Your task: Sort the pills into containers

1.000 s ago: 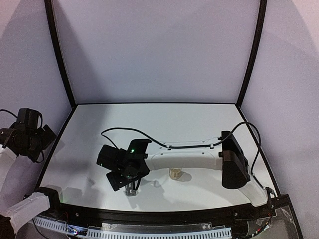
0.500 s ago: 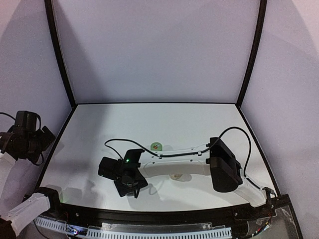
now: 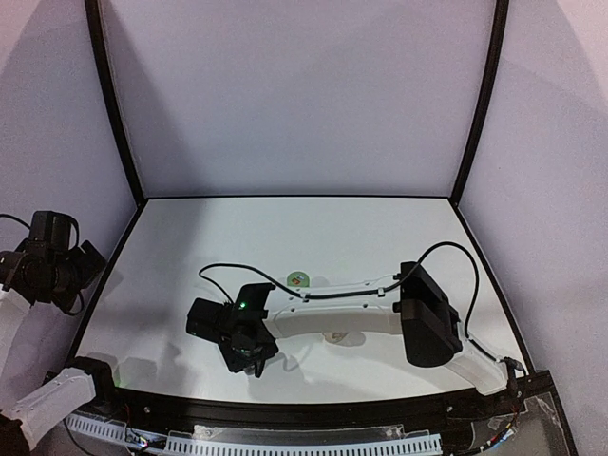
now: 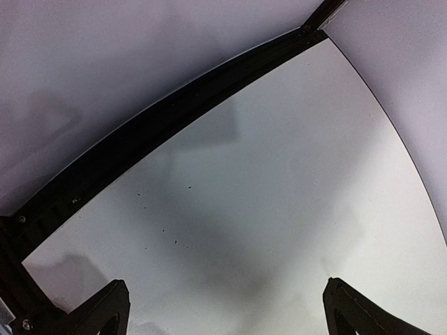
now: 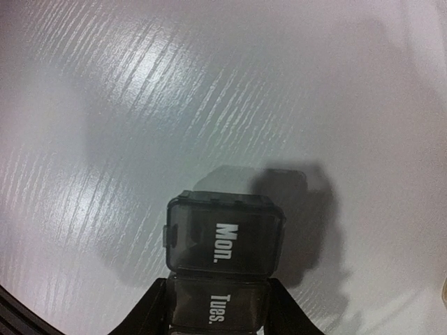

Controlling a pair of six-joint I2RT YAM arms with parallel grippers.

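Right gripper point(image 5: 218, 310) jaws look clamped on pill box point(image 5: 223, 241) at "Tues." cell; "Mon." cell juts ahead of jaws. Risk: narrow grip, box may pivot or slip. Left gripper point(image 4: 225, 296) jaws wide apart, empty.

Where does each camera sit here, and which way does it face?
Top external: above and behind the bases, looking down on the white table; both arms show.
Left wrist: faces the table's black edge rail; open left gripper, fingertips at the bottom corners.
Right wrist: looks down at the pill box, right gripper fingers flanking it.
Top and right wrist share the right gripper.
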